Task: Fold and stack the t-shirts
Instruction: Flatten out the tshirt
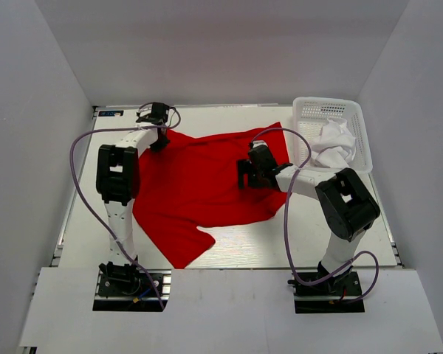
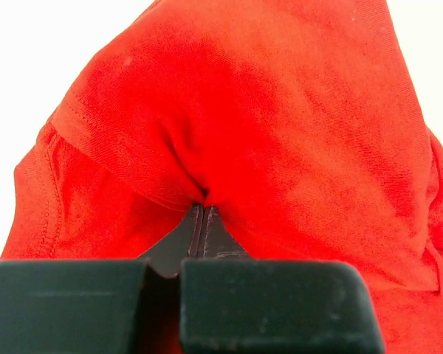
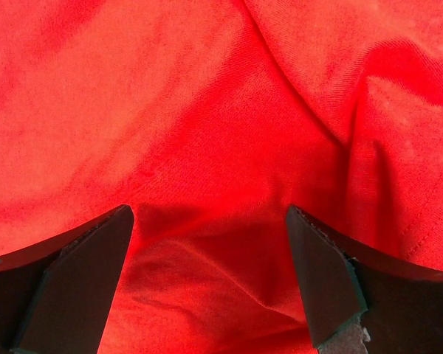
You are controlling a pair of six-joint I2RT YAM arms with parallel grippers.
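Soft red cloth is spread over the middle of the white bench [image 1: 295, 243]: the red t-shirt [image 1: 199, 192] is laid out rumpled, with one sleeve pointed toward the near edge. It is judged to be light and limp. No shape will be kept once it is lifted, so it is best taken at a hem, shoulder or corner by both arms and drawn taut before a fold is laid. Little slipping is expected from the woven surface, and nothing in it can be broken. At the far right corner a white plastic lattice basket [image 1: 328, 102] is set, just beside the red cloth's far right corner. In it the white t-shirt [image 1: 334, 144] is bunched in a loose heap, and nothing else can be made out inside. The same soft handling is expected there, and a gathered pinch would be needed to lift it out. The left pincer [image 2: 204, 210] is clamped on a puckered ridge of red cloth at the far left corner, with its jaws pressed together. The right pincer [image 3: 208, 214] is held with its jaws wide apart, low above flat red cloth toward the right side, and nothing is gripped.
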